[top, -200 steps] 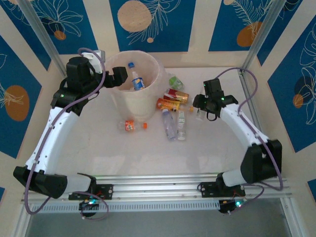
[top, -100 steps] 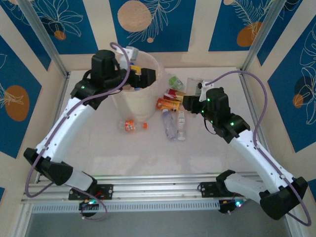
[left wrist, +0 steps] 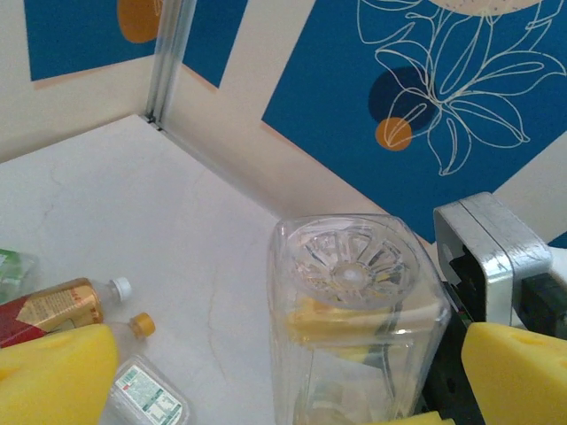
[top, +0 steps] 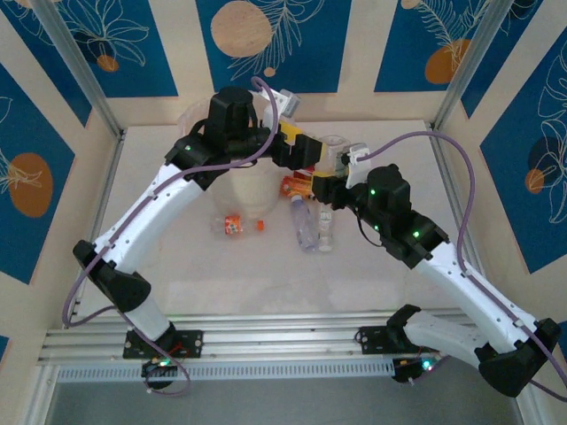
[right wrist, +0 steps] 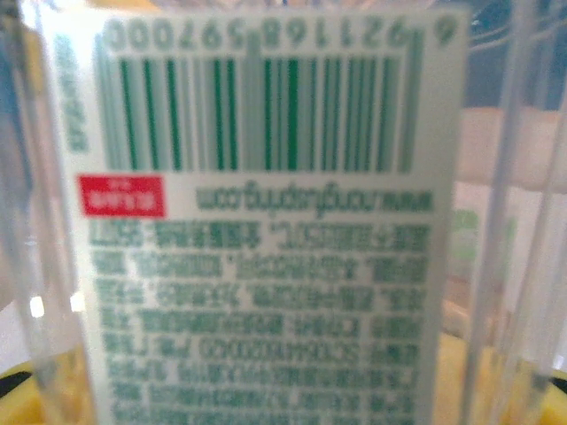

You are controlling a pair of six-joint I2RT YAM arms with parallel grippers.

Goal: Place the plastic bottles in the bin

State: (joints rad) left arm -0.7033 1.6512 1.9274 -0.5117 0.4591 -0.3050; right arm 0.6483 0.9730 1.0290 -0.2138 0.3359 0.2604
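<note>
the white table (top: 177, 266) is matte with faint marble veins. it is boxed in by wall panels (left wrist: 461, 80) painted blue with white leaf outlines and orange discs.

the bin (top: 251, 190) is a round bucket of thin, pale, translucent plastic. it sits under the left arm's wrist, just behind and below the left gripper (top: 299, 149), and that arm covers much of its rim.

the left gripper reaches out past the bin. its soft yellow foam pads (left wrist: 55, 372) are spread wide apart and grip nothing.

straight ahead of those pads, in line with the gap between them, is the clear bottle (left wrist: 354, 310). it is hard, glossy plastic, squarish with rounded corners. its moulded base, ribbed like wheel spokes, is turned toward the left wrist camera.

the right gripper (top: 328, 180) pinches this bottle from the far side, and its yellow padding shows through the clear wall. in the right wrist view the bottle's white label (right wrist: 266, 221) sits right up against the fingers. its green barcode and fine print are blurred and upside down.

the loose bottles lie on the table:
- two slim clear bottles (top: 304, 221) lie side by side, just nearer the arm bases than the right gripper.
- a small bottle with an orange label (top: 235, 223) lies on its side at the foot of the bin, well apart from both grippers.
- an amber bottle (left wrist: 53, 305) with a red label and white cap lies flat just beyond the left-hand pad.
</note>
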